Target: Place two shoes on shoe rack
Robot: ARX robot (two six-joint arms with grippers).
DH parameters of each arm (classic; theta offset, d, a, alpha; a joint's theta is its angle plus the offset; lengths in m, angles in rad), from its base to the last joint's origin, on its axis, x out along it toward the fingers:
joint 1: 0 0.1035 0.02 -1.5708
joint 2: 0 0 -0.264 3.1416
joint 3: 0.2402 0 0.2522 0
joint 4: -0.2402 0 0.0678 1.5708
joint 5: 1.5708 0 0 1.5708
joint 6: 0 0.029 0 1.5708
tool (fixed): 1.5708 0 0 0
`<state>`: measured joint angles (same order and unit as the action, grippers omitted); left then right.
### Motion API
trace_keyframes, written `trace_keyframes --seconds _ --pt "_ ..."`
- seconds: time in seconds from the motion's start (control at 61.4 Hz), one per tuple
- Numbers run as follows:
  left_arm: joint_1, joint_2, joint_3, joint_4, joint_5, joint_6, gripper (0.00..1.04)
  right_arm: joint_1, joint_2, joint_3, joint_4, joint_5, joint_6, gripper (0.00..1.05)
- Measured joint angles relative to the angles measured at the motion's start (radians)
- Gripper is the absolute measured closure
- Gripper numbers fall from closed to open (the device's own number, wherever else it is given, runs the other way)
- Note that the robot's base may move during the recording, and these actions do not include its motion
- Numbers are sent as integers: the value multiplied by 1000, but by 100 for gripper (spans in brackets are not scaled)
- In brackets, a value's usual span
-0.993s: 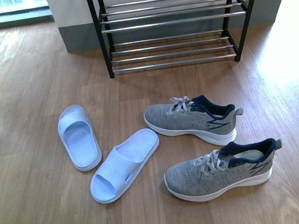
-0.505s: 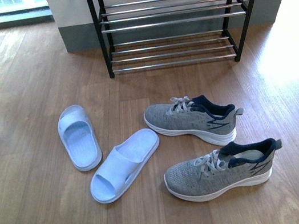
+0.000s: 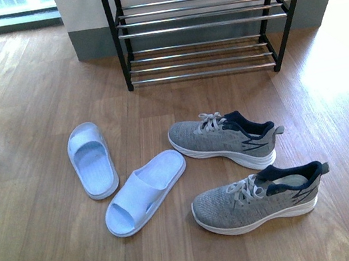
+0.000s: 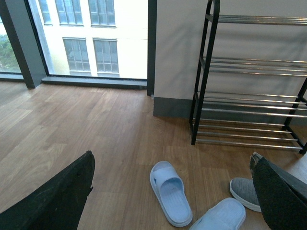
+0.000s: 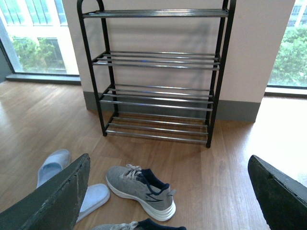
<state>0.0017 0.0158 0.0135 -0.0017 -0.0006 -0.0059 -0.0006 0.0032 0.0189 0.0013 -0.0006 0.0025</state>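
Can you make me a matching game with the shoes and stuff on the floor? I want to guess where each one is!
Things:
1. shoe rack
2. nearer grey sneaker
3. farther grey sneaker
4. left slipper

Places or colours:
A. lowest in the front view, on the wooden floor
B. standing against the wall, black frame with shiny bars
C. pale blue, furthest left of all the footwear
D. on the floor between the rack and the other sneaker

Right pairs: 1-B, 2-A, 3-D, 4-C.
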Motion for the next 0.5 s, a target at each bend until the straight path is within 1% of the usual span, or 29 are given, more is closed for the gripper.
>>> trace_keyframes --seconds 0.505 --pt "0 0 0 0 0 0 9 0 0 0 0 0 0 9"
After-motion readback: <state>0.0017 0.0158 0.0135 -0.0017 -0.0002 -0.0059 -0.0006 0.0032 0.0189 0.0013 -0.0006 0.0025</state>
